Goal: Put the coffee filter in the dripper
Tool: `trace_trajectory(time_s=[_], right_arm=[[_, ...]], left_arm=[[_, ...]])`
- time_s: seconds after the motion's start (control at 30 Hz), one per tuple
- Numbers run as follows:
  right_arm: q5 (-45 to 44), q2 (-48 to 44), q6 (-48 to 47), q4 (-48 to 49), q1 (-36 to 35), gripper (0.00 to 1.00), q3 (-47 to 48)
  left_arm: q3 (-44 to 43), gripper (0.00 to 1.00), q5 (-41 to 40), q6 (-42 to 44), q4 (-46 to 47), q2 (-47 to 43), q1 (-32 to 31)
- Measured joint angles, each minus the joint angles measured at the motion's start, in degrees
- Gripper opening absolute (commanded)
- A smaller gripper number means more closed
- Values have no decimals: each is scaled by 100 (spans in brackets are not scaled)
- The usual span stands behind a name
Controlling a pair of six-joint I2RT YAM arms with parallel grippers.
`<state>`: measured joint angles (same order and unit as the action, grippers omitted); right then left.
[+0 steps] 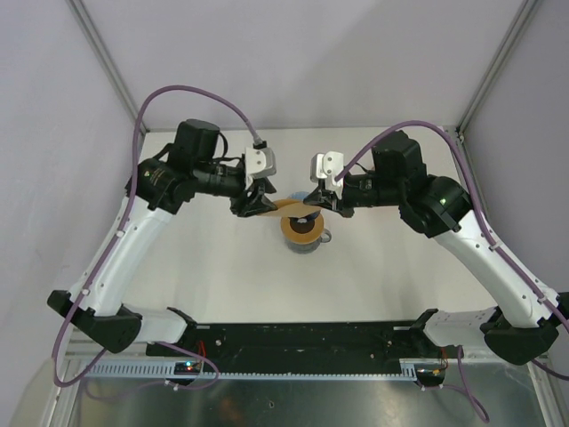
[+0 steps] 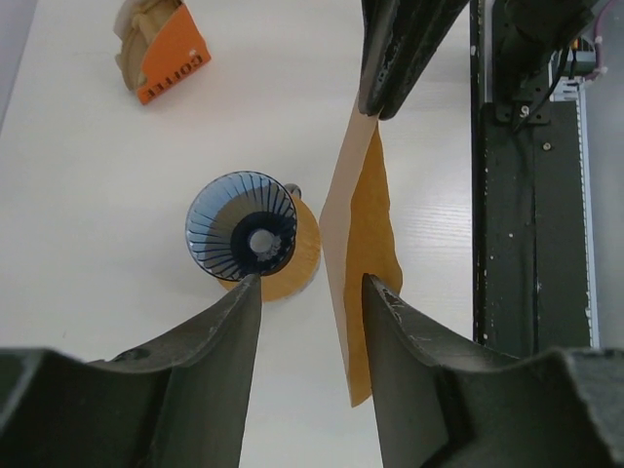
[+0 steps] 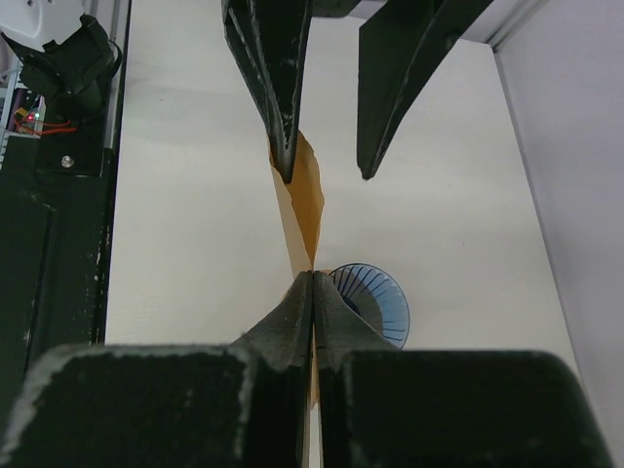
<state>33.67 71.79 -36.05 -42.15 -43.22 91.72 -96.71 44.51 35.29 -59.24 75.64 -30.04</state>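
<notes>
The coffee filter is a light-brown paper held on edge in the air, and my right gripper is shut on its near end. In the left wrist view the filter hangs just inside the right-hand finger of my left gripper, whose jaws stand apart around it with a gap on the other side. The dark-blue dripper stands below on the table, empty, its centre hole showing. From above, both grippers meet over the dripper with the filter stretched between them.
An orange ring lies under the dripper. The orange box of stacked filters sits farther out on the table. The black base rail runs along the near table edge. Enclosure walls stand at the left, right and back.
</notes>
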Motion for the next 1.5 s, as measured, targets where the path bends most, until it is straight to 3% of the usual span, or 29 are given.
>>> trace_trajectory(time_s=[0.1,0.27,0.3,0.4,0.43,0.5,0.6,0.97,1.2,1.5], right_arm=[[-2,0,-7,0,-11,0,0],[-11,7,-59,2,-13,0,0],[-28,11,-68,2,-13,5,0],[-157,28,-61,59,-13,47,-33],[-232,28,-50,105,-13,56,-81],[-422,22,-26,232,-13,67,-227],[-678,-20,28,472,-11,76,-509],[-1086,-323,-24,1019,-417,81,-691],[-1123,-267,-284,1115,-686,77,-691],[-1445,476,-599,879,-765,70,-614]], left_arm=[[116,41,-59,31,-2,35,-103],[278,7,-79,24,-11,122,-192],[293,3,-83,20,-9,136,-203],[297,1,-140,-66,-4,181,-227],[291,0,-197,-109,-4,201,-227],[203,0,-455,-302,-2,304,-236],[17,0,-946,-621,66,542,-240],[-4,0,-1781,-1084,289,708,-339],[-4,0,-1919,-1176,374,706,-385],[-4,0,-1928,-1257,387,675,-413]])
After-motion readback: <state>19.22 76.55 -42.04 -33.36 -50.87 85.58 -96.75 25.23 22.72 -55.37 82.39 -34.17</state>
